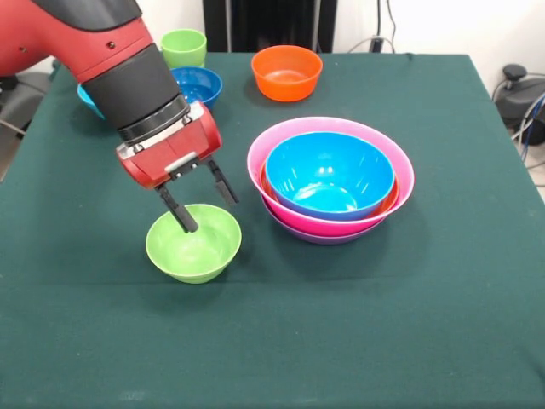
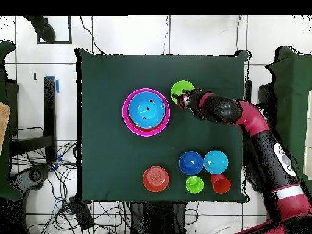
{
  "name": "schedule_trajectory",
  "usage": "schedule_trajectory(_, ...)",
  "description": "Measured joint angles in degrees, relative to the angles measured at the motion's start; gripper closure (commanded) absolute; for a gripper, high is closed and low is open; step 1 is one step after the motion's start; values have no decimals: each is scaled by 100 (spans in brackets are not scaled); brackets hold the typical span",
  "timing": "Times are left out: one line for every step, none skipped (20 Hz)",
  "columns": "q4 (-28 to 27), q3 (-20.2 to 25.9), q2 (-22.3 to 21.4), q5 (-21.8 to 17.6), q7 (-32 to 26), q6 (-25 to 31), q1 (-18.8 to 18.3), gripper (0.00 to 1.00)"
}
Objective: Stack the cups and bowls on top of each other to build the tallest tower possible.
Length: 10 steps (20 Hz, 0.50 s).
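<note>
The gripper (image 1: 203,207) stands spread over the small lime-green bowl (image 1: 194,243), one finger inside and one outside its rim, apparently placed to pinch the wall. It sits just beside the tower (image 1: 330,181) (big blue bowl (image 1: 329,175) innermost), likely its destination.

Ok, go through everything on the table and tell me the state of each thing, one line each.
gripper: open, one finger inside the small lime-green bowl, one outside its rim
small lime-green bowl: upright, alone
tower: large bowls nested, big blue bowl innermost, all upright
small orange bowl: upright, empty
dark-blue bowl: upright
light-blue bowl: upright
lime-green cup: upright
orange cup: standing, unstacked
</note>
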Motion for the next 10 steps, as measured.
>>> schedule_trajectory(2,1,-19,-4,0,0,0,0)
schedule_trajectory(3,2,-37,-7,0,0,0,0)
schedule_trajectory(4,16,-104,-49,0,0,0,0)
schedule_trajectory(5,23,-134,-76,0,0,0,0)
schedule_trajectory(5,31,-164,-102,0,0,0,0)
schedule_trajectory(5,62,-255,-185,0,-5,-1,0)
schedule_trajectory(6,93,-347,-268,0,-11,-1,0)
schedule_trajectory(6,112,-397,-307,0,-18,-1,0)
schedule_trajectory(7,132,-447,-347,0,-25,0,0)
schedule_trajectory(6,157,-534,-396,0,-38,2,0)
